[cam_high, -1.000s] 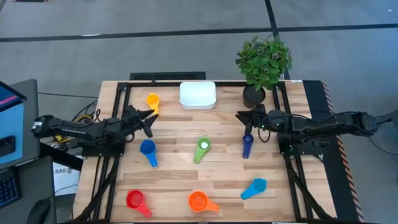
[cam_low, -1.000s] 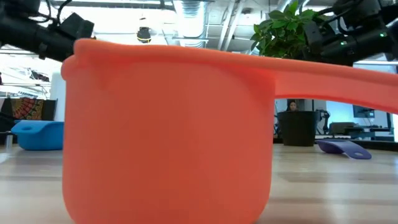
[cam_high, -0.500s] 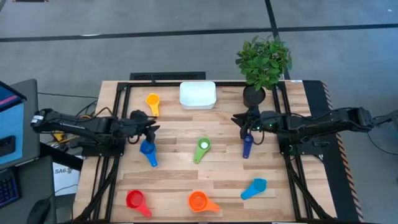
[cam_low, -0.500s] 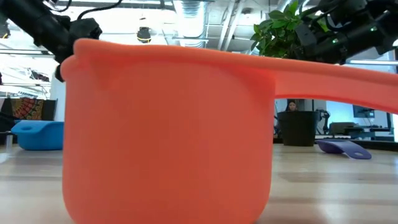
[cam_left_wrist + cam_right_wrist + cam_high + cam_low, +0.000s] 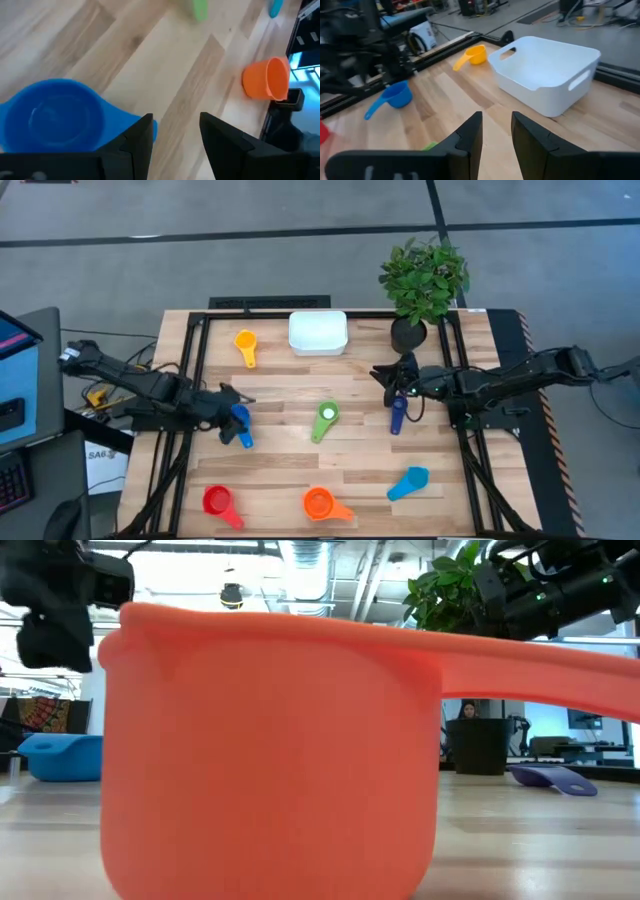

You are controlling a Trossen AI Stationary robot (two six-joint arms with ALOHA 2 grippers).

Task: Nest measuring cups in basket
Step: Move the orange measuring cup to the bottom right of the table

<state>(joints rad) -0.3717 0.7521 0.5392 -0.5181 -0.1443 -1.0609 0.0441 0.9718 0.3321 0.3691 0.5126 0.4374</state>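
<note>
My left gripper [image 5: 232, 406] [image 5: 175, 140] stands open just over the blue cup [image 5: 240, 425] [image 5: 50, 120], which lies on the table with its handle beside one finger. Whether that finger touches the handle, I cannot tell. My right gripper [image 5: 383, 376] [image 5: 497, 132] hovers open above the table, just beyond the far end of the dark blue cup [image 5: 398, 415]. The white basket [image 5: 318, 333] [image 5: 545, 75] sits at the far middle, with the yellow cup [image 5: 245, 342] to its left. The green [image 5: 325, 418], light blue [image 5: 408, 482], orange [image 5: 318, 503] and red [image 5: 217, 501] cups lie apart on the wood.
A potted plant [image 5: 422, 285] in a black pot stands at the far right, close behind my right gripper. Black frame rails [image 5: 190, 380] run along both sides of the table. The orange cup [image 5: 270, 750] fills most of the low view.
My left gripper has swung from near the yellow cup toward the table's near edge, tipping downward and rolling, and now stands over the blue cup. My right gripper has drifted a little toward the table's left. No cup has moved.
</note>
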